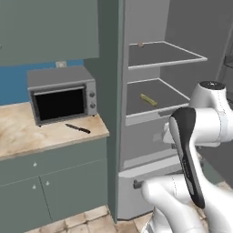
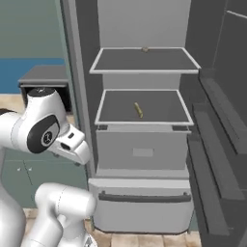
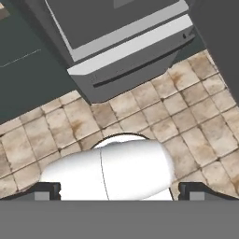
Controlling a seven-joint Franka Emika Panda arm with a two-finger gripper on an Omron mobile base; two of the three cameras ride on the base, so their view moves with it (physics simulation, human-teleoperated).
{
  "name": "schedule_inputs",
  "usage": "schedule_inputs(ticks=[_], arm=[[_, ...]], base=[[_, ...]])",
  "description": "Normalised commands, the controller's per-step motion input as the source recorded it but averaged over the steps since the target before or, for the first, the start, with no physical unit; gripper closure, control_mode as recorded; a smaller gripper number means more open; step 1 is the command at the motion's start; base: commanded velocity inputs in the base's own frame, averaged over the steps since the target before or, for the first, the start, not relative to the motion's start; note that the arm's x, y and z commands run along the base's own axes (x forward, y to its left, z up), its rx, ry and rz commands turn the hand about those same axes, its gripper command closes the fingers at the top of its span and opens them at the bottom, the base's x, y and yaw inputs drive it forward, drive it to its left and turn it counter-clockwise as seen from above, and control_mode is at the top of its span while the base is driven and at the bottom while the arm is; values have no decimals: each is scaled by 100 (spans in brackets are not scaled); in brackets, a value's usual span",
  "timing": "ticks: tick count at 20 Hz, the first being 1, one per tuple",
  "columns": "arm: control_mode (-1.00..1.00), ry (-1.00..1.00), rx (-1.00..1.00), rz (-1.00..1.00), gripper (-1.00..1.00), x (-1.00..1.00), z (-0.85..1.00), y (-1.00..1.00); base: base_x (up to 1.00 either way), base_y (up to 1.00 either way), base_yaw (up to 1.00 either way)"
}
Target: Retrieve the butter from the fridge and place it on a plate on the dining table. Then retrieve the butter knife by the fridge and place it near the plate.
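The fridge (image 2: 140,24) stands open in front of me. The butter (image 2: 138,109), a small pale yellow stick, lies on its middle shelf, also seen from the left (image 1: 149,99). The butter knife (image 1: 77,128), black and slim, rests on the marbled worktop just in front of the toaster oven. My gripper (image 3: 121,191) is open and empty, its fingertips (image 3: 46,190) far apart, pointing down at the tiled floor in front of the fridge's lower drawer (image 3: 126,51). My arm is folded, its upper part at about the height of the butter's shelf. The plate and the dining table are out of view.
A grey toaster oven (image 1: 61,94) stands on the worktop (image 1: 27,136) left of the fridge, over grey-green cabinets. A small brownish item (image 2: 144,49) sits at the back of the top shelf. The open fridge door (image 2: 217,144) with its racks stands at the right.
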Motion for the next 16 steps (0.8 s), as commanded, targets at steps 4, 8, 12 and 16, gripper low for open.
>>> schedule_inputs(ticks=[4, 8, 12, 16], arm=[[100, 0, 0, 0, -100, 0, 0, 0], [100, 0, 0, 0, -100, 0, 0, 0], [100, 0, 0, 0, -100, 0, 0, 0], [100, 0, 0, 0, -100, 0, 0, 0]], base=[[34, -26, 38], [11, -39, 24], [0, -54, 4], [0, -51, 0]])
